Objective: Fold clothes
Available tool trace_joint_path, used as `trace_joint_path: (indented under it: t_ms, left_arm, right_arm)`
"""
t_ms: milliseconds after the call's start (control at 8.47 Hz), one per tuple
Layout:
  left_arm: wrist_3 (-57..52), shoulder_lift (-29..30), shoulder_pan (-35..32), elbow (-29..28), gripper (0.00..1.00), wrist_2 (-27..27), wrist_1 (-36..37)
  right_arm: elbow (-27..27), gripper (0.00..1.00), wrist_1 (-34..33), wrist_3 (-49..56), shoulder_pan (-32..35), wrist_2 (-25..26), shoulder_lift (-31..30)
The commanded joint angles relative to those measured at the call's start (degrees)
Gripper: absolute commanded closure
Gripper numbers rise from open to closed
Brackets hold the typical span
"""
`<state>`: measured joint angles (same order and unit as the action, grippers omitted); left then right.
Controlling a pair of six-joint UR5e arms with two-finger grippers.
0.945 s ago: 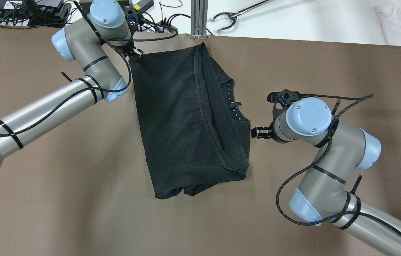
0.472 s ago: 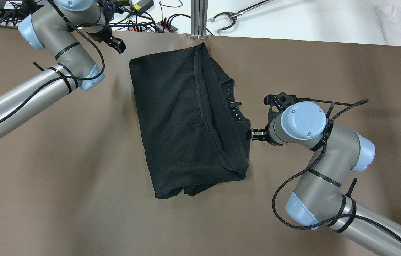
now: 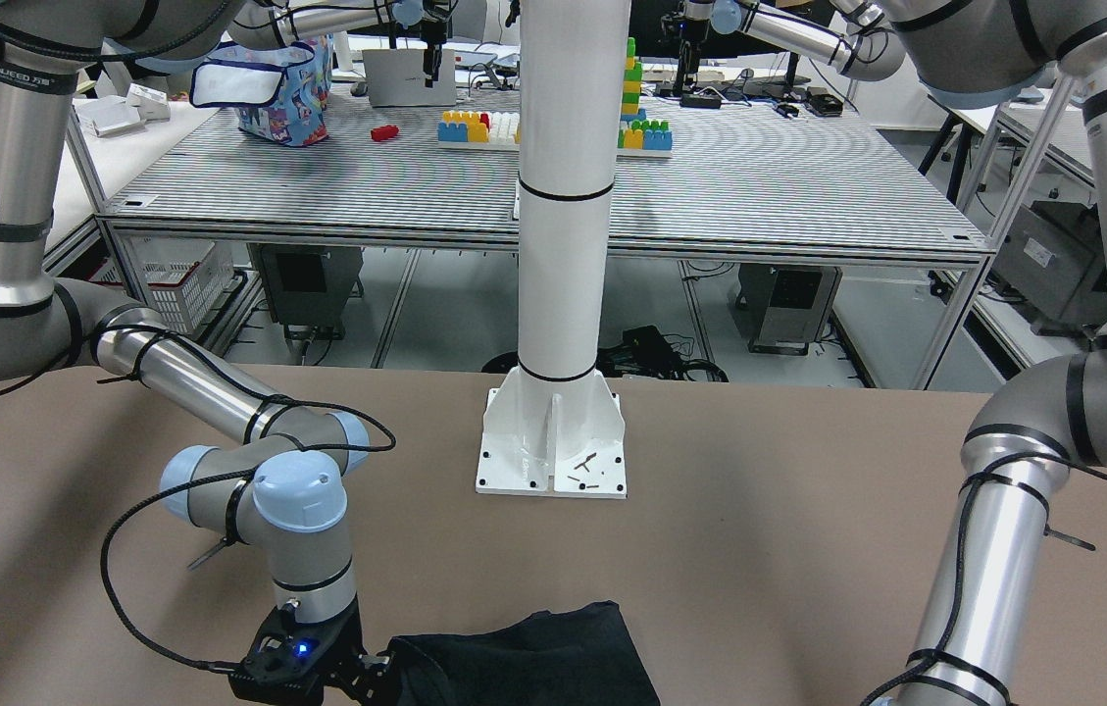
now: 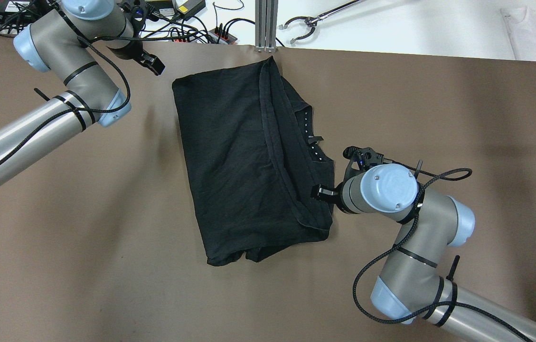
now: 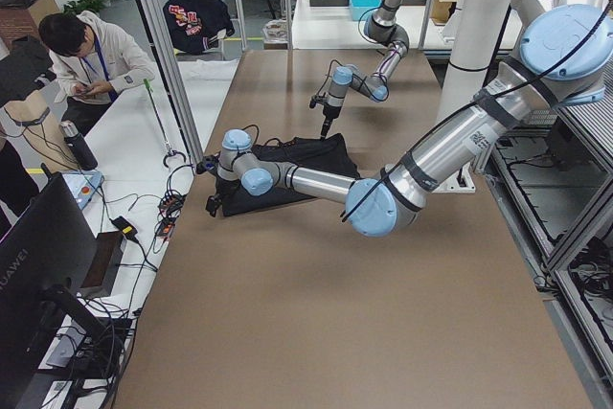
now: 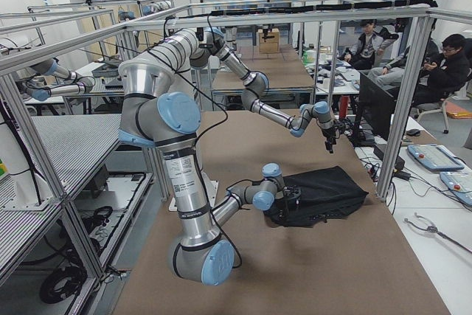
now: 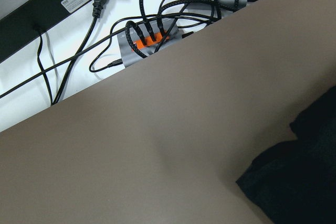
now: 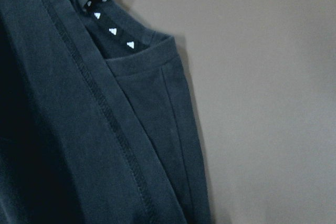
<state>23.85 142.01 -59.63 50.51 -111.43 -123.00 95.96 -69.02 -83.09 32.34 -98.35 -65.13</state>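
Note:
The black clothes (image 4: 239,161) lie folded on the brown table (image 4: 82,247), with a hem running down the middle and a collar with white marks on the right. My left gripper (image 4: 153,64) hangs open and empty above the table, left of the garment's far left corner; the left wrist view shows only that corner (image 7: 299,182). My right gripper (image 4: 321,192) is open, low over the garment's right edge near its lower corner. The front view shows it (image 3: 372,677) just above the cloth's edge (image 3: 533,657). The right wrist view shows hem and collar (image 8: 79,129) up close.
The white pole's base plate (image 3: 553,451) stands behind the garment. Cables and power hubs (image 7: 152,40) lie just past the table's far edge. A metal post (image 4: 266,23), a grabber tool (image 4: 305,23) and a white cloth (image 4: 533,28) are on the white surface beyond.
My left gripper let go of the garment's far left corner and drew back up and to the left. My right gripper moved left and down over the garment's right edge.

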Motion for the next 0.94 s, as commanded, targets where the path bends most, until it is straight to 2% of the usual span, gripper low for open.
trace_joint_path:
  t_ms: [0,118,354,472,827]
  left_arm:
    - [1.36,-0.77,0.13,1.25,0.00,0.07,-0.05]
    - [1.54,-1.03,0.13,1.26,0.00,0.16,-0.14]
    - [1.55,-1.12,0.13,1.34,0.00,0.33,-0.14]
    - [1.55,-1.12,0.21,1.34,0.00,0.33,-0.14]
    - [1.55,-1.65,0.21,1.43,0.00,0.42,-0.23]
  right_arm:
    - [-0.51,0.23,1.79,-3.92,-3.08,3.60,-0.09]
    - [-0.34,0.39,1.79,-3.92,-3.08,3.60,-0.17]
    - [0.19,0.82,1.79,-3.92,-2.99,3.69,-0.35]
    - [0.71,1.00,1.88,-3.92,-2.99,3.95,-1.31]
    - [5.09,1.00,1.79,-3.83,-3.25,6.15,-4.30]
